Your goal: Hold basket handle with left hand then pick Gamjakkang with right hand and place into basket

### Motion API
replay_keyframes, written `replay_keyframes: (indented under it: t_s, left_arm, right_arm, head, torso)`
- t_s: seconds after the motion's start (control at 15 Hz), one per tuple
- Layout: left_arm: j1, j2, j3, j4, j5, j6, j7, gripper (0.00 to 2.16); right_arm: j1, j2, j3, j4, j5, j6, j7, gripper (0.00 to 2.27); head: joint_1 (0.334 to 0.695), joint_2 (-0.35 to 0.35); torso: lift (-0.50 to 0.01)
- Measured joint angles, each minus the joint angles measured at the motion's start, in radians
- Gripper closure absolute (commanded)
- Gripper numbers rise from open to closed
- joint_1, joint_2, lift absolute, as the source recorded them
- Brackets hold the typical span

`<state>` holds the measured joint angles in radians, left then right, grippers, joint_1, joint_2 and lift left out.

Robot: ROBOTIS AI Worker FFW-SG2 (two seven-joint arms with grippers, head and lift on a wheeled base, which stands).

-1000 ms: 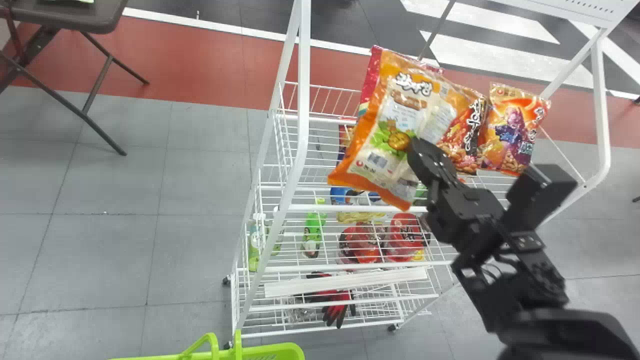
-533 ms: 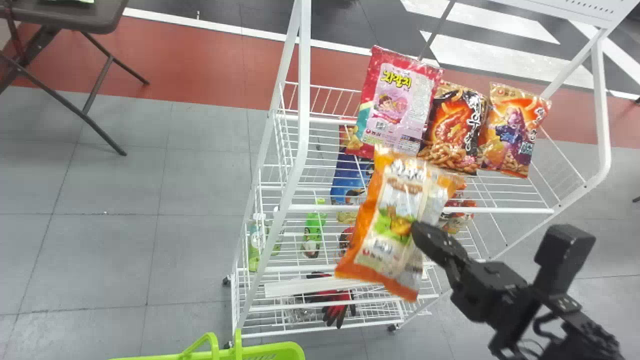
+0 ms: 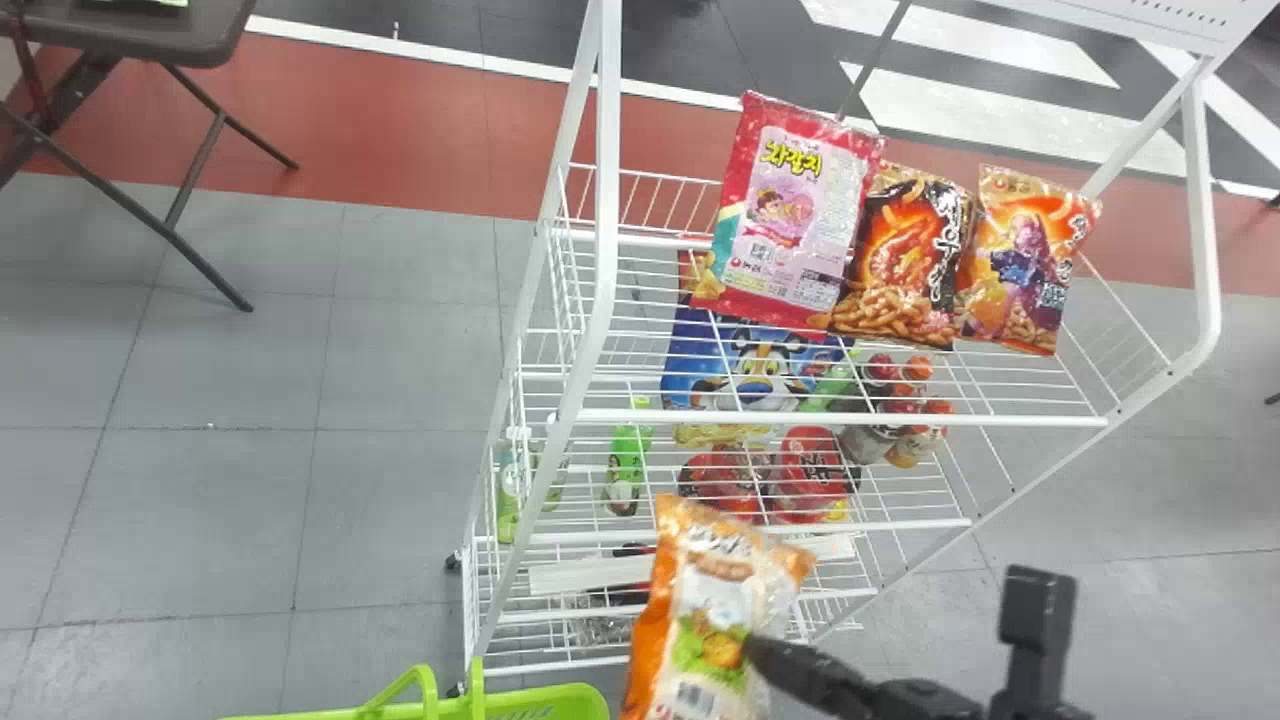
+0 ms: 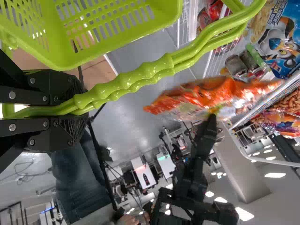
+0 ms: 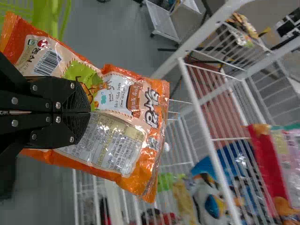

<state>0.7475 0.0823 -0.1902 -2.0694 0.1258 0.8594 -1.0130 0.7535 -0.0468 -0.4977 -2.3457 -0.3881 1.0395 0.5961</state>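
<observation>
Gamjakkang (image 3: 712,590), near the white rack (image 3: 900,524), is clenched in right gripper (image 3: 752,652); printed-name end points away from robot, long axis apparently slightly canted. Left gripper (image 4: 83,110) grips basket handle (image 4: 140,74) (ribbed grip outside the fingers).

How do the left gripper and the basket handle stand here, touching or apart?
Touching. The left wrist view shows the left gripper with its jaws closed on the basket handle, one on each side.

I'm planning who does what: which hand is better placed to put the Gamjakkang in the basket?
Probably the right: the right hand holds the Gamjakkang in the air, while the left hand is busy gripping the basket handle.
</observation>
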Motion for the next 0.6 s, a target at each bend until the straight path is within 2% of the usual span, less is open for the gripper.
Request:
replay_keyframes:
  t_s: [0.33, 0.6]
  left_arm:
    - [0.003, 0.003, 0.0, -0.007, -0.003, 0.002, 0.001, 2.15]
    - [0.006, 0.006, 0.0, -0.01, -0.003, 0.002, -0.001, 2.15]
  right_arm:
    - [-0.003, -0.002, 0.24, 0.078, 0.15, -0.085, -0.029, 2.25]
    - [-0.009, -0.006, 0.397, 0.125, 0.222, -0.116, -0.05, 2.25]
  head:
    - [0.695, -0.35]
    - [0.695, -0.35]
  torso:
    - [-0.018]
    - [-0.018]
